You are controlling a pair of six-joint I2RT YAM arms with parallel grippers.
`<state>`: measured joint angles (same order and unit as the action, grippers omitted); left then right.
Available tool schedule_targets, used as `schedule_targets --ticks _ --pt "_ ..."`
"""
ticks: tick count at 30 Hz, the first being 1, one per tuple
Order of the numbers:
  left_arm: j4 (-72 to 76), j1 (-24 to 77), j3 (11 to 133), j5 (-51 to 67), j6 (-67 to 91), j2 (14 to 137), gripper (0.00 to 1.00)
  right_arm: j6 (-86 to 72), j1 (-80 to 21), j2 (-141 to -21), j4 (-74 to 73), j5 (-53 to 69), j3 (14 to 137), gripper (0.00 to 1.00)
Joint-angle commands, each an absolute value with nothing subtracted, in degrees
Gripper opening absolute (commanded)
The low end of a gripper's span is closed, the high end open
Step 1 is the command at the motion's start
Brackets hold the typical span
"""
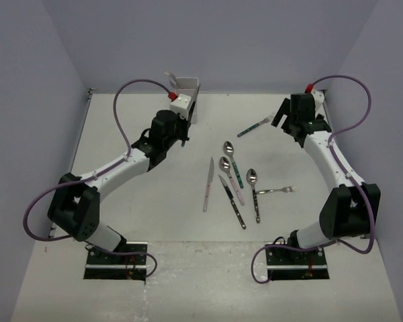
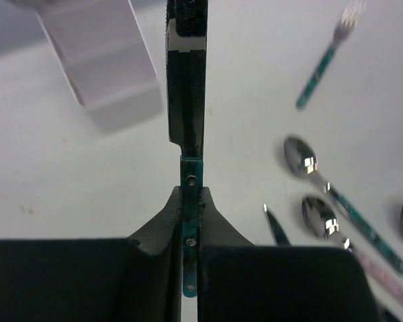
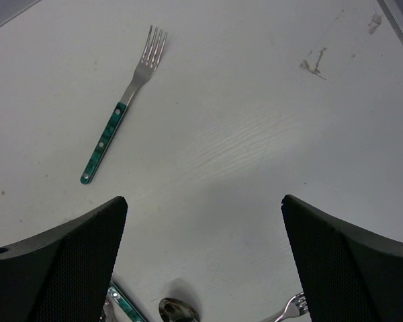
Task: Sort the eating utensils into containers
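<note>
Utensil (image 2: 186,121), teal-handled, sits clamped by its handle in the left claw (image 2: 190,201), long axis straight ahead. We note the holder (image 2: 104,60) near, ahead-left of its tip. Right claw (image 3: 203,201) gapes wide above a fork (image 3: 121,127) on the desk (image 3: 269,121).

A pale worktop (image 1: 154,221) fills the middle of the overhead view, with plain lavender walls (image 1: 208,40) at left, top and right. In the right wrist view, dark scuff marks (image 3: 314,62) lie at upper right, near a grey edge strip (image 3: 397,27).
</note>
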<state>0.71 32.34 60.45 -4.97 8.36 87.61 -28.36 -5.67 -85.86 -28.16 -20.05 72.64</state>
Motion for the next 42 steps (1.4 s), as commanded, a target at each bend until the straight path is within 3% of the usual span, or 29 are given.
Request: schedule_targets --ticks 1,3,6,9,20,25,42 --pt "28.2 32.3 63.5 -18.8 5.9 88.6 0.0 -27.6 -5.6 -85.6 -24.3 -20.7 72.6 0.99" --pt "34.6 31.4 67.0 -22.1 4.8 94.2 0.0 -27.1 -5.7 -85.9 -23.7 -20.7 72.9 0.99" --pt "35.3 29.1 82.5 -31.9 5.3 104.3 0.0 -26.1 -5.6 -86.1 -22.9 -19.9 73.3 0.99" --pt "37.7 26.5 90.8 -31.7 6.7 111.2 0.0 -25.5 -5.6 -85.6 -21.1 -19.4 72.6 0.99" --pt "59.8 24.4 96.4 -24.6 4.4 126.5 0.0 -22.8 -4.1 -88.1 -19.2 -16.5 74.2 0.99" --pt "58.5 24.2 100.8 -23.1 5.4 131.1 0.0 -22.9 -3.2 -89.8 -19.2 -15.2 76.2 0.99" --pt "62.1 24.3 97.3 -22.5 5.4 137.7 0.0 -22.4 -1.1 -92.9 -18.5 -12.1 79.2 0.99"
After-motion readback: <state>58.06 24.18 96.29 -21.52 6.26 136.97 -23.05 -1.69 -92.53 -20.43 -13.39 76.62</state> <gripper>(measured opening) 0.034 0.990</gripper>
